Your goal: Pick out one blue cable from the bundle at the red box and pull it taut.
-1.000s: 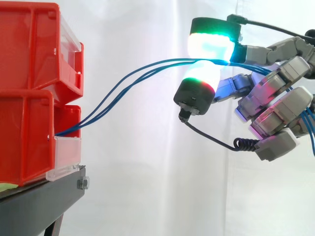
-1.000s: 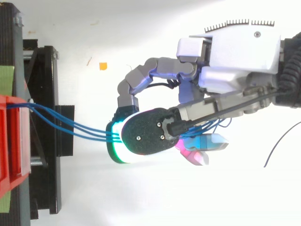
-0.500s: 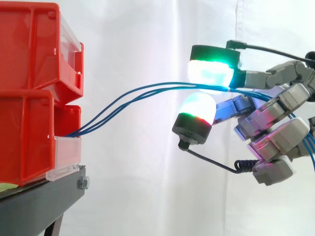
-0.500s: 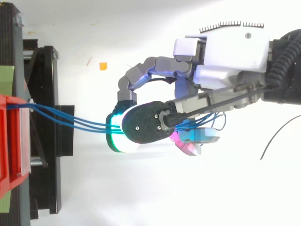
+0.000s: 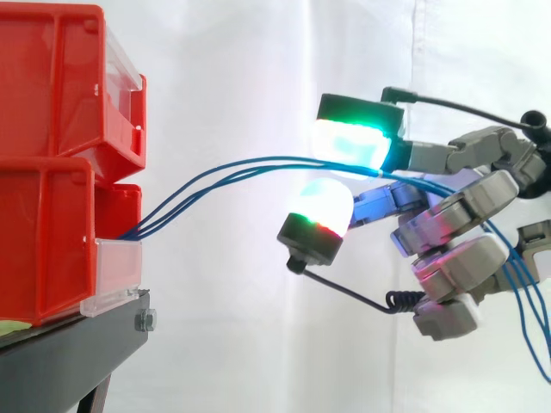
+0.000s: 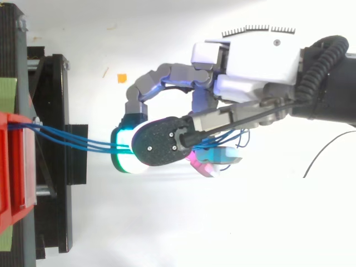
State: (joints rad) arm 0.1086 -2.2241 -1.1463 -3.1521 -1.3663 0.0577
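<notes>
Running from the lower red bin (image 5: 47, 245), three blue cables (image 6: 89, 144) curved (not taut) into the hand (image 6: 250, 55), passing between two slightly parted glowing pads (image 5: 344, 144); remaining fingers curled round them.

Hand (image 6: 250, 61): grey fingers (image 5: 469, 206), white palm, green-white glowing pads (image 5: 347, 144).

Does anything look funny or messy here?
Yes. Several blue cables run together from the red box into the hand, not just one. They also arch up in a curve instead of running straight.
</notes>
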